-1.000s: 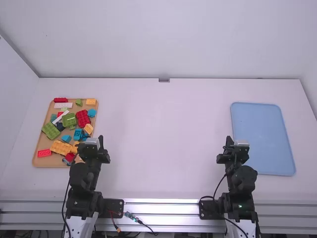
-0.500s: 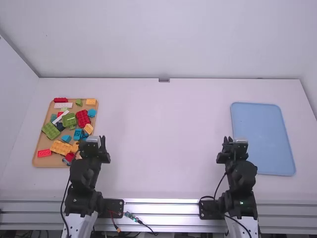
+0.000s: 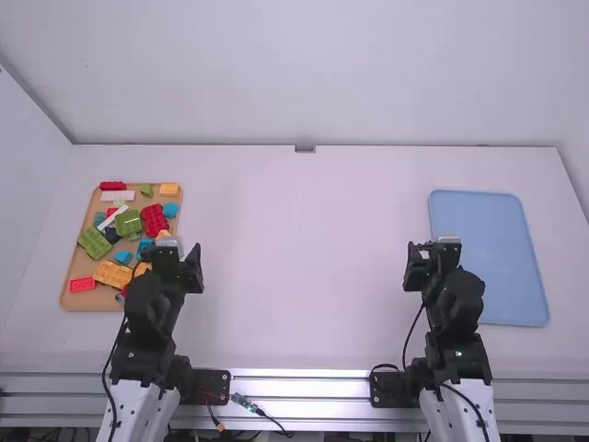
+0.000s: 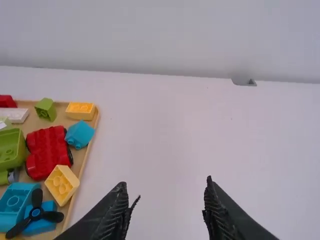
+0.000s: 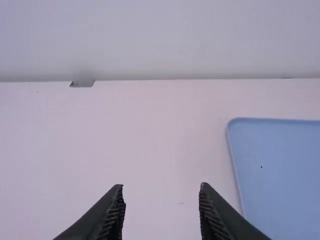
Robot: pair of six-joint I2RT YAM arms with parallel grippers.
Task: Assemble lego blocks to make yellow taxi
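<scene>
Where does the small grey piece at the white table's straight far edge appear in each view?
High view: grey piece, upper middle, between the tan rectangular tray and blue rectangular tray.
Left wrist view: grey piece, right of the tan tray.
Right wrist view: grey piece, left of the blue tray.
Shared landmark: far edge.

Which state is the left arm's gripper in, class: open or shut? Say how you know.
Open: the left gripper has its fingertips well apart, with white table showing between them.
</scene>
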